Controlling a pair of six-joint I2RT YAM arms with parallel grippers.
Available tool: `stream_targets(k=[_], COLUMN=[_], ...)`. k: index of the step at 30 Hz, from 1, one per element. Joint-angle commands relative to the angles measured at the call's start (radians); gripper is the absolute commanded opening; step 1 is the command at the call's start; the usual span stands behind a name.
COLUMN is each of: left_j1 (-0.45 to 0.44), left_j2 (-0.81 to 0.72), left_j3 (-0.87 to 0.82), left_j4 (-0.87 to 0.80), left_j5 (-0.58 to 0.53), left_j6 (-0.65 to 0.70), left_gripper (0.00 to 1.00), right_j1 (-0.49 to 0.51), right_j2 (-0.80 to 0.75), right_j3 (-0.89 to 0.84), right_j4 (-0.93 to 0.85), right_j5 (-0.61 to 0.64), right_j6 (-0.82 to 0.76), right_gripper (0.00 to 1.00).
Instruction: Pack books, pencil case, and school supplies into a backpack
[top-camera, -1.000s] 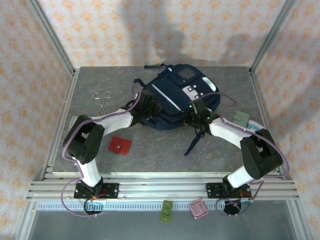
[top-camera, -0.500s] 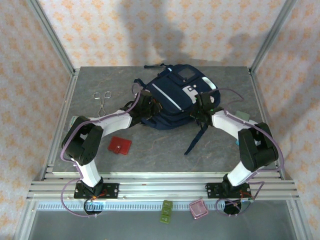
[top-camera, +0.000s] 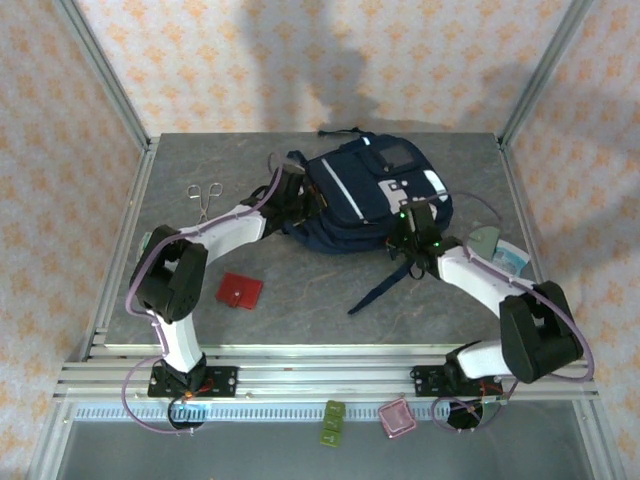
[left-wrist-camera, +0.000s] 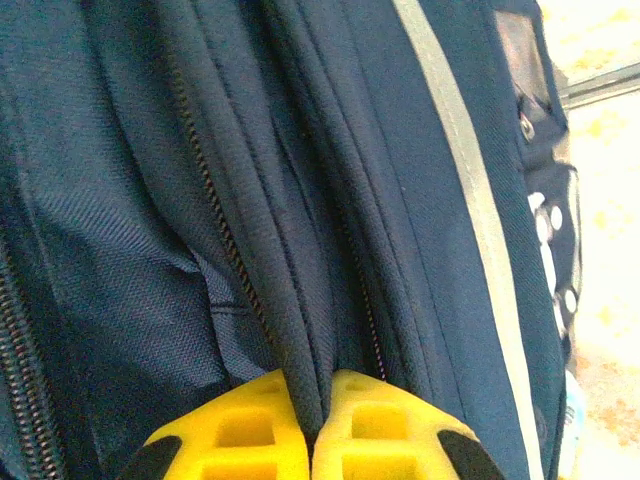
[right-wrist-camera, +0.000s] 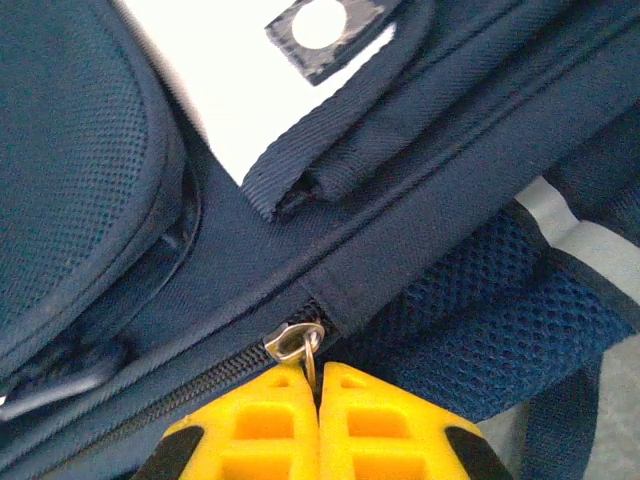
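At the backpack (top-camera: 375, 190), left claw (left-wrist-camera: 310, 425) pinches a fabric fold (left-wrist-camera: 297, 330), right claw (right-wrist-camera: 318, 405) the zipper pull (right-wrist-camera: 303, 347).

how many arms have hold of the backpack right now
2: the left arm left of the backpack, jaws shut on a fabric fold; the right arm at its near right edge, jaws shut on the zipper pull.

Seen from above, the tips of the left gripper (top-camera: 292, 203) and the right gripper (top-camera: 412, 226) are buried against the backpack (top-camera: 375, 190), so their jaws are hidden there. In both wrist views the backpack runs off the top, left and bottom edges. The bottom edge cuts off the left yellow fingers (left-wrist-camera: 240, 440) and the right pads (right-wrist-camera: 375, 425). The lower end of the zipper pull (right-wrist-camera: 290, 343) is hidden between those pads. On the near rail, a green object (top-camera: 332, 422) and a pink object (top-camera: 396, 417) are too small to identify. So is a grey-green object (top-camera: 484, 240) at the right.
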Motion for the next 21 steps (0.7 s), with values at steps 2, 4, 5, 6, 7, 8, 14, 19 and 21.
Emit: stream_targets(k=[2,4,5,6,7,8,14,19,21], left_j1=[0.103,0.112,0.116,0.122,0.126,0.131,0.137,0.117,0.091], left_j2=[0.038,0.059,0.068,0.069,0.105,0.116,0.113,-0.019,-0.059], left_j3=[0.103,0.135,0.150,0.166,0.185,0.203,0.228,0.051,-0.010], left_j4=[-0.031,-0.039,-0.043,-0.044,-0.048,-0.059,-0.107,-0.004,0.020], left_j5=[-0.167,-0.174,-0.177,-0.173,-0.171,-0.177,-0.168,-0.108,-0.101], left_j6=[0.064,0.078,0.083,0.089,0.094,0.095,0.112,0.074,0.067], left_gripper=[0.00,0.00,0.00,0.00,0.00,0.00,0.33,0.44,0.46], right_j1=[0.043,0.082,0.097,0.110,0.120,0.128,0.132,0.031,0.001], right_j2=[-0.066,-0.079,-0.080,-0.077,-0.074,-0.074,-0.120,-0.097,-0.061], right_j3=[-0.068,-0.087,-0.094,-0.095,-0.089,-0.083,0.008,0.069,0.091], right_j4=[-0.071,-0.022,0.001,0.027,0.047,0.057,0.041,0.048,0.066], right_j5=[0.089,0.038,0.011,-0.032,-0.075,-0.099,-0.185,-0.286,-0.319], right_j6=[0.071,0.062,0.054,0.041,0.027,0.016,-0.044,-0.007,0.001], right_gripper=[0.00,0.00,0.00,0.00,0.00,0.00,0.20,0.39,0.41])
